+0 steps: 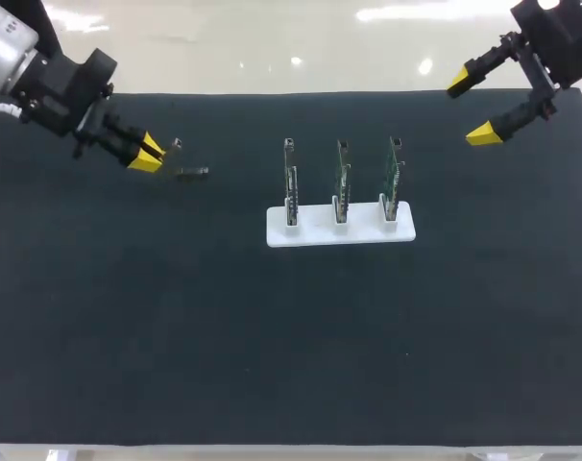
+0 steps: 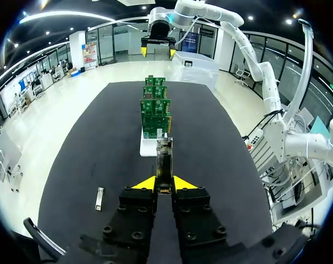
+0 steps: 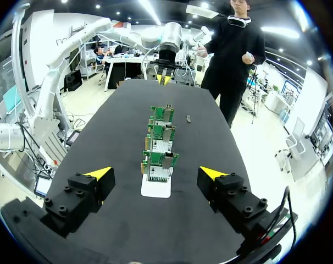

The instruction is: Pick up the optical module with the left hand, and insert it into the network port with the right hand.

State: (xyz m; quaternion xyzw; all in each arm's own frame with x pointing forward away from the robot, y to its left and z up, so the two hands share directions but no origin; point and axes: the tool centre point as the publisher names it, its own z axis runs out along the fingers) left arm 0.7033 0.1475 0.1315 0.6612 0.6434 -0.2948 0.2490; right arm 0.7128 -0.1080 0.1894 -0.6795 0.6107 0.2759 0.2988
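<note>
My left gripper hangs above the table's far left, shut on a thin metal optical module that sticks out past its yellow tips. The left wrist view shows that module clamped between the fingers of the left gripper and pointing at the row of green port boards. A second module lies flat on the mat just beside it. My right gripper is open and empty, high at the far right. In its own view the right gripper faces the boards end on.
A white stand in the middle of the black mat holds three upright green boards side by side. From the right wrist, the spare module lies beyond the boards, with my left gripper farther off.
</note>
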